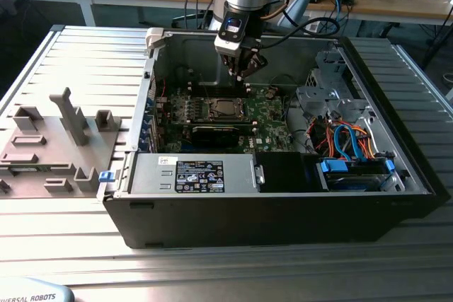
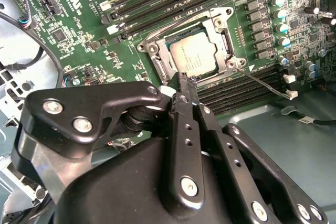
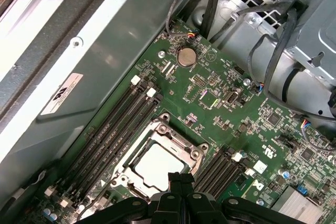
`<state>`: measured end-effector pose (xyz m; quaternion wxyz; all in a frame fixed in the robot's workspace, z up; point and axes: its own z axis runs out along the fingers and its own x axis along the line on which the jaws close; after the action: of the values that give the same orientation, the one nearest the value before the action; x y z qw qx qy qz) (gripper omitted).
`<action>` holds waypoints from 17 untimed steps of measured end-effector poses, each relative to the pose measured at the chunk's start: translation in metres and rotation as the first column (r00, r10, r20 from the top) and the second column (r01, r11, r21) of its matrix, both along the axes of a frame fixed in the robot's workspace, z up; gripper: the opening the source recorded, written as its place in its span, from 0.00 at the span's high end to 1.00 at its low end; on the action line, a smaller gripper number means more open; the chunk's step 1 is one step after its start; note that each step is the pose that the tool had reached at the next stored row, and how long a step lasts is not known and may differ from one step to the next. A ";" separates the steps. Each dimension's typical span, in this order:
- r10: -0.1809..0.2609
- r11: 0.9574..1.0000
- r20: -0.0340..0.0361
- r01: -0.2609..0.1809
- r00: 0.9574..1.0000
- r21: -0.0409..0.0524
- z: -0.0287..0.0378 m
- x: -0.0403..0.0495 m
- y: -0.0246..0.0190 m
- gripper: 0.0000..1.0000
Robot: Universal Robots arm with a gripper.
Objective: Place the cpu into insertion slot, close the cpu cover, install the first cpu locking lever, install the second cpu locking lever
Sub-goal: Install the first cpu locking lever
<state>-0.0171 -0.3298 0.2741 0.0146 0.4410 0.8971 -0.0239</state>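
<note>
Slatted table point(image 1: 212, 266), open PC case point(image 1: 283, 224) on it, green board point(image 2: 79, 19) inside, gripper point(image 2: 185, 80) w/ fingers pinched together, tips at edge of insertion slot point(image 2: 159, 65), cpu cover point(image 2: 220, 24) lying flat, cpu point(image 2: 195, 56) seated in slot.

We find the exterior view bright and evenly lit from overhead: the ribbed metal table point(image 1: 64, 245) shines pale with a soft sheen and shows almost no hard shadows. The computer case point(image 1: 283, 221) is much darker. Its black outer wall is nearly featureless, and its walls shade the inside. In the second wrist view the green circuit board point(image 2: 79, 19) is evenly lit, the cpu point(image 2: 195, 56) gives off a pale glare, and the black gripper point(image 2: 185, 81), close to the lens, carries small highlights on its screw heads. In the first wrist view the cpu point(image 3: 157, 167) is washed nearly white, and a bright strip burns out along the case's edge.
</note>
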 end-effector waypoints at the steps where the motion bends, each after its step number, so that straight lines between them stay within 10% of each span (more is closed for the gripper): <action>1: 0.001 1.000 0.000 -0.001 1.000 0.000 0.0000 0.0000 0.0000 0.89; 17: 0.018 1.000 0.000 -0.018 1.000 0.000 0.0000 0.0000 0.0000 0.89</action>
<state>-0.0171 -0.3298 0.2741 0.0149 0.4329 0.9010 -0.0238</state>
